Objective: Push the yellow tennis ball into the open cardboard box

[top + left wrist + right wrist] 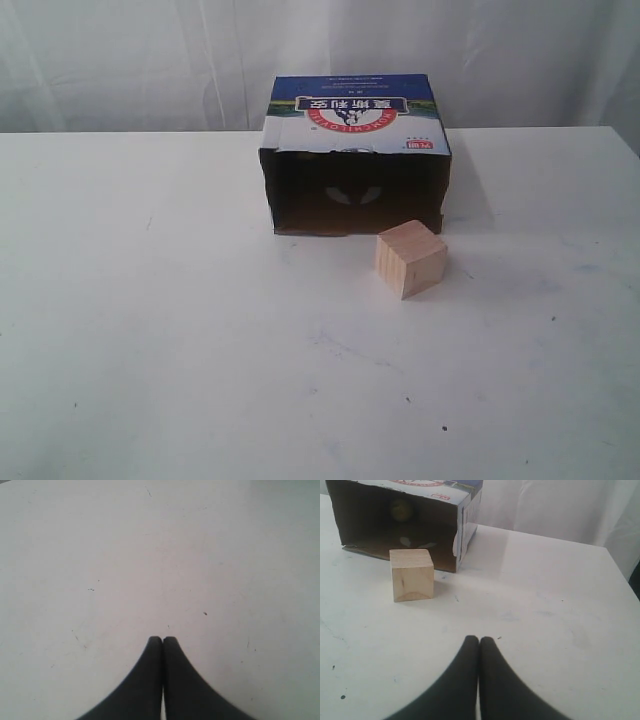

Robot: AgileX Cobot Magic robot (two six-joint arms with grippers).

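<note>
yellow tennis ball [401,510] deep inside open cardboard box [355,110], wooden cube [411,259] just outside, left pincer [162,639] + right pincer [479,639] both pressed together

Box [355,110]: brown cardboard, smooth printed top. Cube [411,259] at its five o'clock: pale bare wood, visible grain. Table [150,330]: matt white, scuffed.

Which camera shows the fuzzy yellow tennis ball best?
The right wrist view: the small yellow tennis ball sits dimly deep inside the open cardboard box. The exterior view shows only the box's dark interior; the left wrist view shows neither.
</note>
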